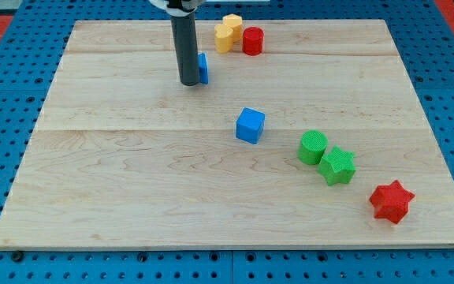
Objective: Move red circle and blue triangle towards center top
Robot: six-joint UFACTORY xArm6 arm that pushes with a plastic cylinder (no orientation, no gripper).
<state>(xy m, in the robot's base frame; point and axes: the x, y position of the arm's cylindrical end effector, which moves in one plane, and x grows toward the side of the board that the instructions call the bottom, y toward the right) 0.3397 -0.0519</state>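
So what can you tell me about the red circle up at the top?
The red circle is a short, round, bright red block with a flat top, and it looks like plastic. It stands upright on the wooden board near the view's top, right of centre. The yellow blocks sit tight against its left side and look to be touching it. My tip is away to its lower left, beside the blue triangle.

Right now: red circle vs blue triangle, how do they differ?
1. Colour: the red circle is red, the blue triangle blue.
2. Visibility: the red circle shows whole, a short upright cylinder; the blue triangle is mostly hidden behind my tip, so its shape is hard to confirm.
3. Neighbours: the red circle sits beside two yellow blocks; the blue triangle is right against my tip's right side.
Shared: both lie near the board's top centre.
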